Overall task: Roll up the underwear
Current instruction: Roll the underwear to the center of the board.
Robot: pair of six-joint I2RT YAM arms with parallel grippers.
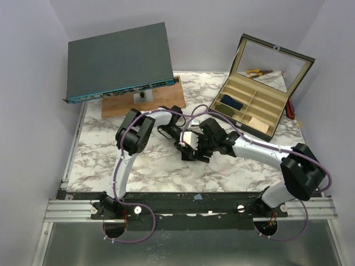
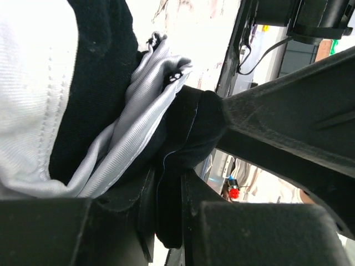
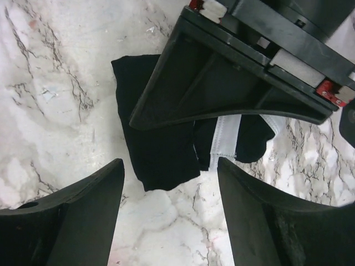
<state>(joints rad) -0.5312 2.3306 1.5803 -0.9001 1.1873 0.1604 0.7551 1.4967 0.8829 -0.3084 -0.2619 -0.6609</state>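
Observation:
The black underwear [image 3: 161,149] with white trim lies bunched on the marble table [image 1: 155,166] at the middle. In the top view it [image 1: 190,139] sits between both grippers. My left gripper [image 2: 169,216] is shut on a fold of the black fabric [image 2: 188,127], with grey-white lining bunched beside it. In the top view the left gripper [image 1: 180,138] reaches in from the left. My right gripper [image 3: 169,221] is open and empty, just above the table in front of the garment. Its fingers [image 3: 72,221] stand wide apart. In the top view it [image 1: 202,145] faces the left gripper.
An open organizer box [image 1: 249,108] with a clear lid stands at the back right, a dark blue fabric roll [image 1: 232,102] in one compartment. A dark flat device [image 1: 119,61] leans on a wooden board [image 1: 144,102] at the back left.

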